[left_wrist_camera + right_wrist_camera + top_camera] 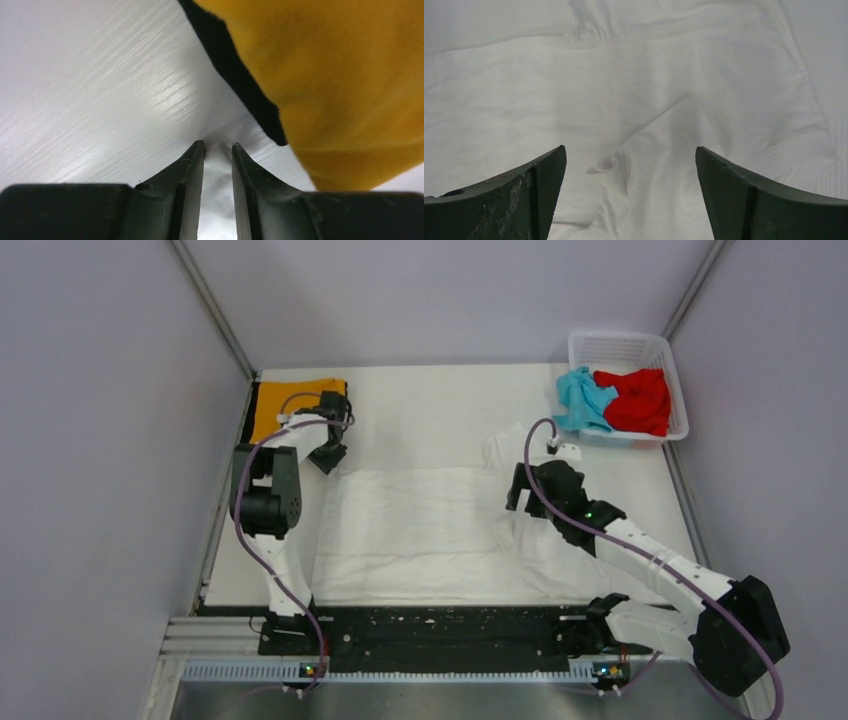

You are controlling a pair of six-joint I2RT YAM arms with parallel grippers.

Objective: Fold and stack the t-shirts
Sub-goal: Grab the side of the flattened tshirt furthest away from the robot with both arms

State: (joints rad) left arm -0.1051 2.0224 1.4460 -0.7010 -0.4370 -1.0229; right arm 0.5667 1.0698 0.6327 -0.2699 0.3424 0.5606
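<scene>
The large white t-shirt [430, 530] lies spread across the middle of the table. My left gripper [331, 456] is at its far left corner; in the left wrist view the jaws [218, 146] are closing around a fold of white cloth. The orange t-shirt with black trim [292, 405] lies folded at the back left, just beyond that gripper, and shows in the left wrist view [340, 75]. My right gripper [520, 502] hovers open over the shirt's rumpled right part [634, 100], with nothing between its fingers [630, 150]. The light blue t-shirt [583, 398] and the red t-shirt [637, 398] lie bunched in the basket.
The white lattice basket [625, 343] stands at the back right corner. Grey walls close in the table on the left, back and right. A black rail with the arm bases [430, 630] runs along the near edge.
</scene>
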